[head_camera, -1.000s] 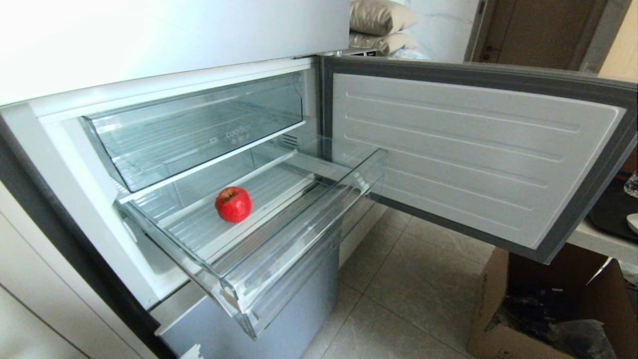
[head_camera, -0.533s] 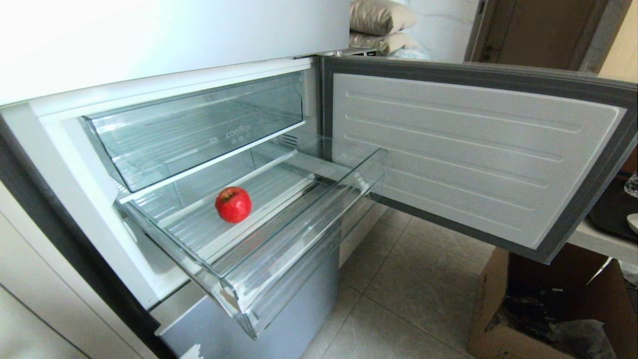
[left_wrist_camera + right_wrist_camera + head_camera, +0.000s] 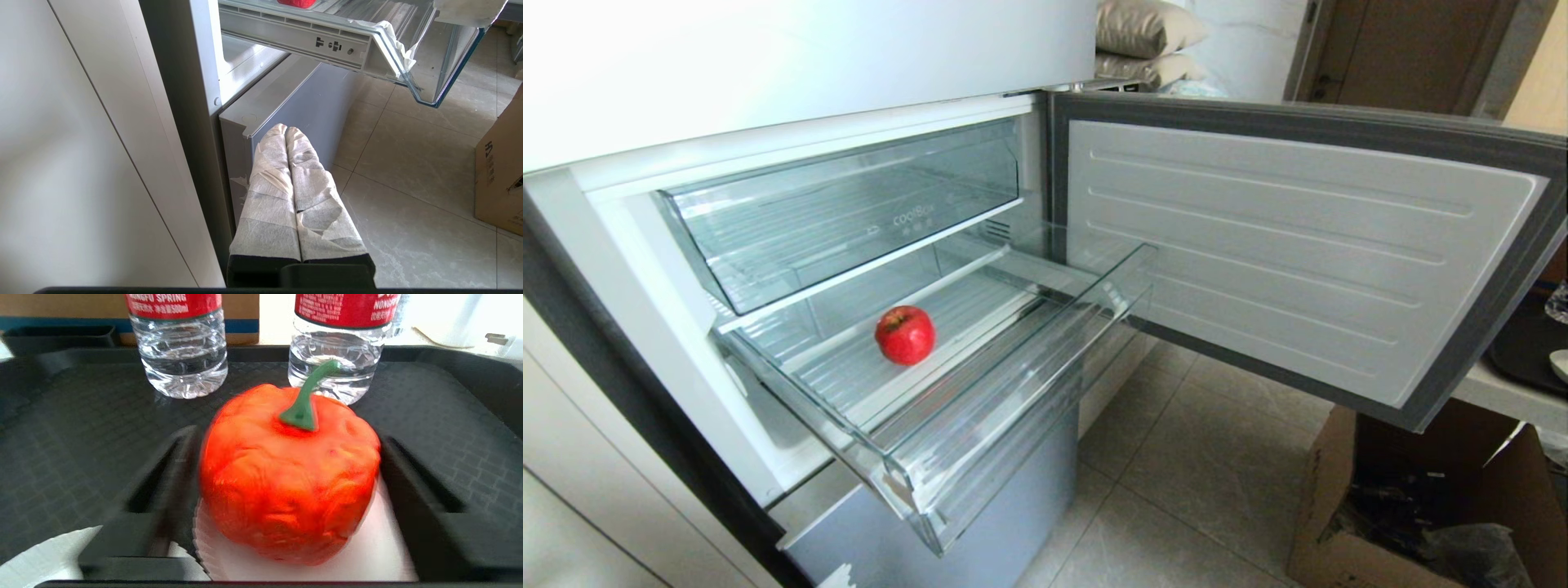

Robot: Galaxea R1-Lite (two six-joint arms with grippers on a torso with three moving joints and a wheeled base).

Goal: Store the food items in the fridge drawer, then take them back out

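Note:
One red food item lies in the pulled-out clear fridge drawer; its underside shows through the drawer, whose front corner bears white tape. A second, red-orange food item with a green stem sits on a white paper plate in a black tray. My right gripper straddles it, with a black finger against each side. My left gripper hangs shut and empty low beside the fridge. Neither arm shows in the head view.
The fridge door stands open to the right, above a cardboard box on the tiled floor. The clear "coolBox" drawer sits closed above. Two water bottles stand on the tray behind the stemmed item.

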